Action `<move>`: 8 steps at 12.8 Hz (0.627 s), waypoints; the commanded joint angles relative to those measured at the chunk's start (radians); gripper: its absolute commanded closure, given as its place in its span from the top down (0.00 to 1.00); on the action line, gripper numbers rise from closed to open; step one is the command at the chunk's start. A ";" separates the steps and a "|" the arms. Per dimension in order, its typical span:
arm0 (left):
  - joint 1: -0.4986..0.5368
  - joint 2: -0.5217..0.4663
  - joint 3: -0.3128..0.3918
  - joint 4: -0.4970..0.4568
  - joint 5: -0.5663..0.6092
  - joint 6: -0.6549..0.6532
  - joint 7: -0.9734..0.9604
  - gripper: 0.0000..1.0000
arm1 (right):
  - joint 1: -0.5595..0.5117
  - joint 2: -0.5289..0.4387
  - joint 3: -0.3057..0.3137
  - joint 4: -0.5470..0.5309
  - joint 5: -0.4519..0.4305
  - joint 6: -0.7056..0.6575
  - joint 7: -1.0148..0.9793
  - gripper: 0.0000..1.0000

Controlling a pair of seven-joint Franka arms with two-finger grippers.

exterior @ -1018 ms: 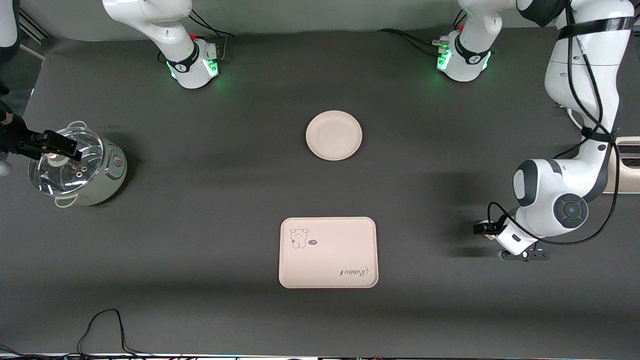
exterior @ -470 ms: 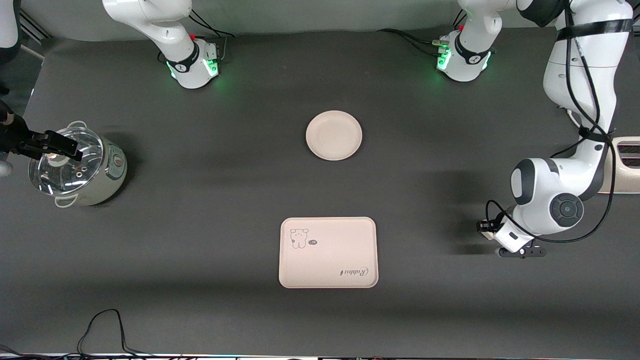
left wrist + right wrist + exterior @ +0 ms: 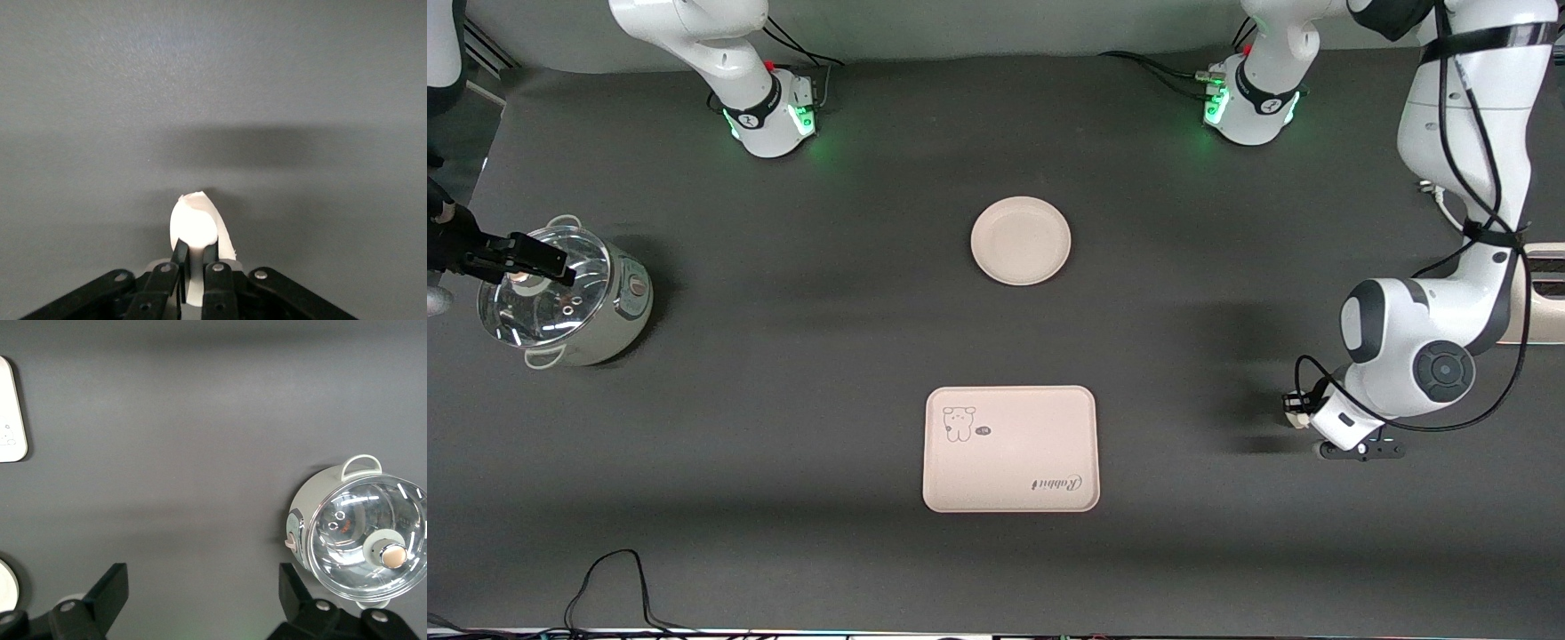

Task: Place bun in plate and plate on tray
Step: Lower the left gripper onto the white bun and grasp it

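Observation:
My left gripper [image 3: 1359, 449] hangs low over bare table toward the left arm's end, level with the tray. In the left wrist view it [image 3: 197, 252] is shut on the small white bun [image 3: 193, 223]; the bun just shows in the front view. The round cream plate [image 3: 1020, 240] lies empty mid-table. The rectangular tray [image 3: 1010, 449] with the rabbit drawing lies nearer the front camera than the plate, also empty. My right gripper [image 3: 507, 256] is up in the air over the pot, open and empty [image 3: 203, 579].
A pale green pot with a glass lid [image 3: 560, 298] stands toward the right arm's end; it also shows in the right wrist view [image 3: 360, 533]. A black cable [image 3: 618, 578] lies at the table edge nearest the front camera.
The left arm's hand has shifted slightly back and forth but stays over about the same spot, now shut on the bun. The right arm, plate and tray have not moved.

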 commanded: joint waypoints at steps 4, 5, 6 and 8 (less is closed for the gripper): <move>-0.007 -0.344 -0.118 -0.018 -0.147 -0.369 -0.047 0.00 | -0.001 -0.024 0.003 -0.021 -0.011 -0.005 0.000 1.00; -0.018 -0.393 -0.159 -0.017 -0.158 -0.414 -0.129 0.00 | 0.000 -0.024 0.003 -0.021 -0.011 -0.005 0.000 1.00; -0.045 -0.432 -0.195 -0.017 -0.156 -0.428 -0.215 0.00 | 0.000 -0.024 0.003 -0.021 -0.011 -0.005 0.000 1.00; -0.146 -0.466 -0.213 -0.017 -0.156 -0.419 -0.363 0.00 | -0.001 -0.024 0.003 -0.023 -0.011 -0.005 0.000 1.00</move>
